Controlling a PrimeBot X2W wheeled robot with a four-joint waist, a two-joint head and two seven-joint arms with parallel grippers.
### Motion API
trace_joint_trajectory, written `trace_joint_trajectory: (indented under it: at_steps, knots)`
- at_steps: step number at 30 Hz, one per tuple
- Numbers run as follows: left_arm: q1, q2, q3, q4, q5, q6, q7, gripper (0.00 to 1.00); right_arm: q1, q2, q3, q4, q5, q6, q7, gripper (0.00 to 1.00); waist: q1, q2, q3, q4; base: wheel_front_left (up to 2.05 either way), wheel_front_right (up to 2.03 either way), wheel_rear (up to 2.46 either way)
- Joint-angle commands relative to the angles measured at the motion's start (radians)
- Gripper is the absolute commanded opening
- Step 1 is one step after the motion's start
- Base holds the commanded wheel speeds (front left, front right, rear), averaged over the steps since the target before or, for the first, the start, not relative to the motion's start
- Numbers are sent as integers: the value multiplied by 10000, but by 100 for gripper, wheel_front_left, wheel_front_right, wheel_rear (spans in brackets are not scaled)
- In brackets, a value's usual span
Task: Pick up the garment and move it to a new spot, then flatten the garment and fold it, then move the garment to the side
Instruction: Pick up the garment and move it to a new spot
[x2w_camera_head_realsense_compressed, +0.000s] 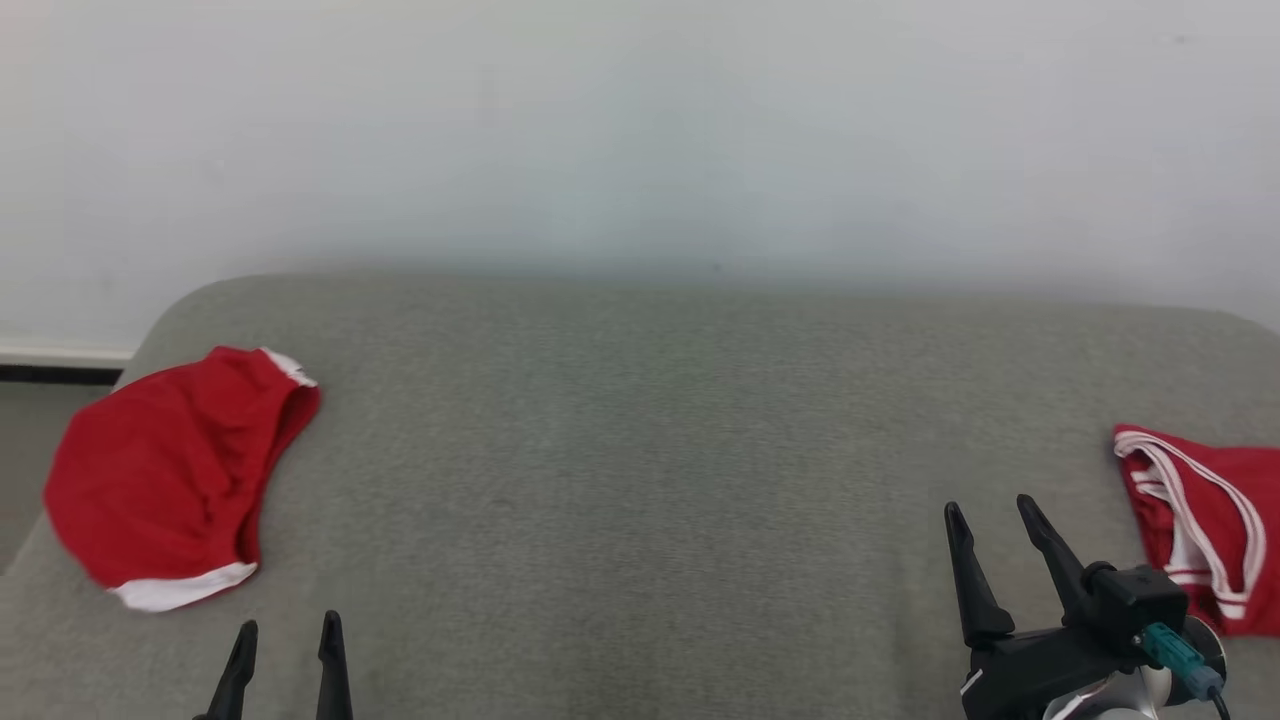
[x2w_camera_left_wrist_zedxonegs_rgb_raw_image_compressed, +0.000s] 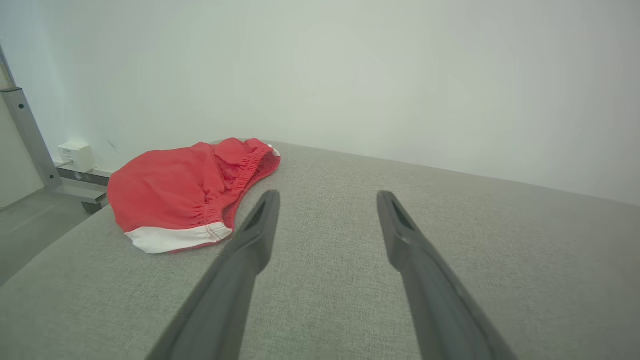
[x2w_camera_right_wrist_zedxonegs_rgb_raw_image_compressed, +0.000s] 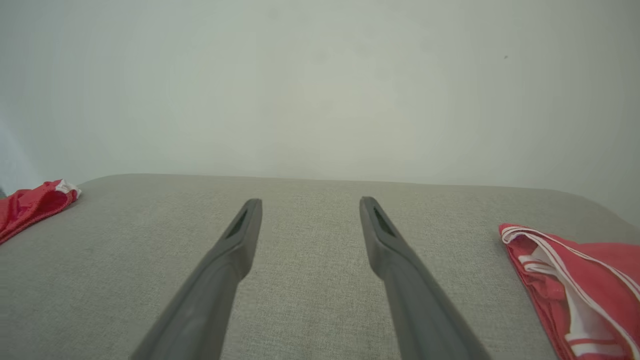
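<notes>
Pale plain wall (x2w_camera_head_realsense_compressed: 640, 130) behind. A grey fabric-covered counter with rounded corners (x2w_camera_head_realsense_compressed: 640, 450) takes up most of the lower head view, its middle bare. Two garments sit well apart at opposite ends. On the left is a bunched red pair of shorts with a white band and gathered elastic edge (x2w_camera_head_realsense_compressed: 160, 470), close to the left edge. On the right is a folded red garment with white stripe trim (x2w_camera_head_realsense_compressed: 1210, 520), cut off by the frame edge. Can't tell for sure which one the task means. Judgement: nothing is picked up yet, so the pick-up step is pending. Key relation: the red shorts lie ahead and to the left of the left pincer (x2w_camera_head_realsense_compressed: 290, 625), near but apart. Their long axis runs diagonally, from the white band at the near end to the elastic opening at the far right end. That open edge faces the counter's middle, so the left arm is nearer to them. The striped garment lies just right of the right pincer (x2w_camera_head_realsense_compressed: 990, 505) and slightly ahead, not touching, so the right arm is nearer there. Both pincers have fingers spread wide, hold nothing and hang low over bare fabric. The right one leans left. In the left wrist view, a grey metal post (x2w_camera_left_wrist_zedxonegs_rgb_raw_image_compressed: 30, 135) and a small white wall box (x2w_camera_left_wrist_zedxonegs_rgb_raw_image_compressed: 75, 155) stand off the counter.
</notes>
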Motion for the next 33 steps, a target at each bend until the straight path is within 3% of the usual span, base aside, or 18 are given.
trace_joint_trajectory:
  at_steps: [1, 17, 23, 33]
  knots:
    - [109, 24, 119, 14, 137, -102, -2, 100, 45, 65, -9, 10, 69, -22, -36, 100, 0, 0, -55, 971, 0, 0, 0]
    - [501, 51, 848, -98, 308, -287, -2, 100, 129, 213, 260, 57, 145, -22, -34, 100, 0, 0, -37, 3356, 0, 0, 0]
    - [643, 29, 986, -159, 275, -271, -1, 100, 196, 295, 271, 34, 88, -22, -35, 100, 0, 0, -23, 3732, 0, 0, 0]
    - [705, 9, 1082, -186, 169, -235, -2, 100, 226, 319, 340, 81, 106, -22, -35, 100, 0, 0, -21, 3780, 0, 0, 0]
